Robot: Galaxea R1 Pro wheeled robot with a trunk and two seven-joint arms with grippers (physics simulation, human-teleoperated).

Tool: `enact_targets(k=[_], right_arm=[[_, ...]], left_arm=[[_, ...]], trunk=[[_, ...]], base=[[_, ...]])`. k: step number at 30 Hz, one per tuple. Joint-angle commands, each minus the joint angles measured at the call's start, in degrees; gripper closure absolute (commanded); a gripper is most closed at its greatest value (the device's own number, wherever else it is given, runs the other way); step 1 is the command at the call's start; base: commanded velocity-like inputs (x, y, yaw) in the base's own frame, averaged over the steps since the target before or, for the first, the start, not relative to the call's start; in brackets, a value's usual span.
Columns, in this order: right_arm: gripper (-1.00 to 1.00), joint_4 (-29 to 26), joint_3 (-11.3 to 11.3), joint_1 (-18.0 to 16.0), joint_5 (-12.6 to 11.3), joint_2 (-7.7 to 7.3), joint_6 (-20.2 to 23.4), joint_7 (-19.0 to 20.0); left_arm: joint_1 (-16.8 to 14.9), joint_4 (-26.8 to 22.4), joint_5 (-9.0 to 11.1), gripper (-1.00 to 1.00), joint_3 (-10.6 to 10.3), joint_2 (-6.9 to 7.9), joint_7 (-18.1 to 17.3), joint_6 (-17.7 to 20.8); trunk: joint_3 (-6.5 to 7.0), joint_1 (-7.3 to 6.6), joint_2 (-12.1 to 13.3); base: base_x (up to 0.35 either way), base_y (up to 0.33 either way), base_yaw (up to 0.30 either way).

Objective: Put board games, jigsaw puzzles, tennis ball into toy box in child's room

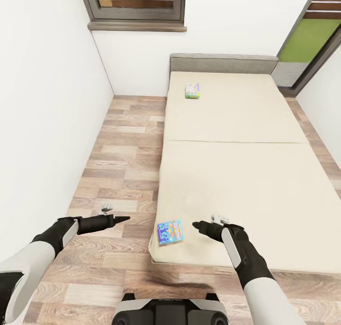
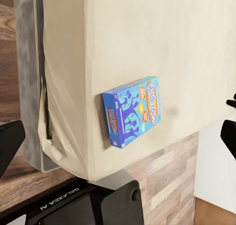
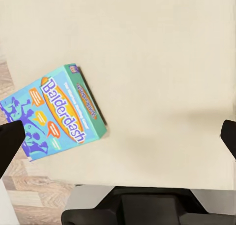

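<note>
Two board games lie flat on the bed (image 1: 246,173), well apart from each other. The blue "Balderdash" box (image 1: 170,232) sits near the foot corner of the beige mattress, close to the edge that faces the wood-plank floor (image 1: 118,173), slightly skewed to the mattress edges. The pale multicoloured box (image 1: 192,91) rests far up the bed, near the low grey headboard (image 1: 222,62).

The right gripper (image 1: 196,225) hovers over the mattress just beside the blue box, not touching it. In the right wrist view its dark fingers (image 3: 10,141) stand wide apart at either side of the picture, empty, with the Balderdash box (image 3: 56,112) lying between and beyond them. The left gripper (image 1: 124,218) hangs over the floor beside the bed, near the same box. In the left wrist view its fingers (image 2: 9,144) are likewise spread apart with nothing between them, and the blue box (image 2: 132,112) shows near the mattress corner.

A dark-framed window (image 1: 137,5) sits in the white wall beyond the floor strip.
</note>
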Motion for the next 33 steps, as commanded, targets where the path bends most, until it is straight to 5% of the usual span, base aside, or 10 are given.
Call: enact_targets(k=[1,22,33], right_arm=[[-1.00,0.0,-0.2,0.0,0.1,0.09,0.2,0.2],[-1.00,0.0,-0.4,0.0,-0.4,0.15,-0.2,0.1],[-1.00,-0.1,-0.5,0.0,-0.6,0.21,-0.1,0.0]], left_arm=[[0.0,0.0,0.5,-1.00,-0.2,0.05,-0.1,0.6],[0.0,0.0,0.5,-1.00,-0.2,0.09,0.1,0.5],[0.0,0.0,0.5,-1.00,-0.2,0.09,0.1,0.5]], trunk=[[-0.07,0.03,-0.1],[-0.06,0.03,-0.1],[0.14,0.03,-0.1]], base=[[-0.013,-0.014,0.000],[0.013,-0.002,-0.005],[0.025,0.000,-0.183]])
